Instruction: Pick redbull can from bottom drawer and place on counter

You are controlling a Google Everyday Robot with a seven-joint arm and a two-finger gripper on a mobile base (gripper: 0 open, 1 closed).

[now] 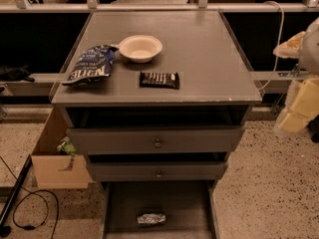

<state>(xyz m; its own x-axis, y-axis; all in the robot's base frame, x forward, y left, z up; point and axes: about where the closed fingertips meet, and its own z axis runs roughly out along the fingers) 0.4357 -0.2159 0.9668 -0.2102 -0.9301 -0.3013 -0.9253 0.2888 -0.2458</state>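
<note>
The redbull can point(151, 218) lies on its side, silver and crumpled-looking, on the floor of the open bottom drawer point(124, 203) near its front middle. The counter point(199, 59) is the grey cabinet top. My gripper point(297, 108) is the pale yellow shape at the right edge, beside the cabinet at about the height of the counter's front edge. It is far up and to the right of the can and holds nothing that I can see.
On the counter lie a blue chip bag point(89, 63), a cream bowl point(140, 48) and a dark candy bar point(159, 79). Two upper drawers point(157, 142) with knobs stand slightly open. A cardboard box point(55, 163) and cables point(30, 208) are on the floor at left.
</note>
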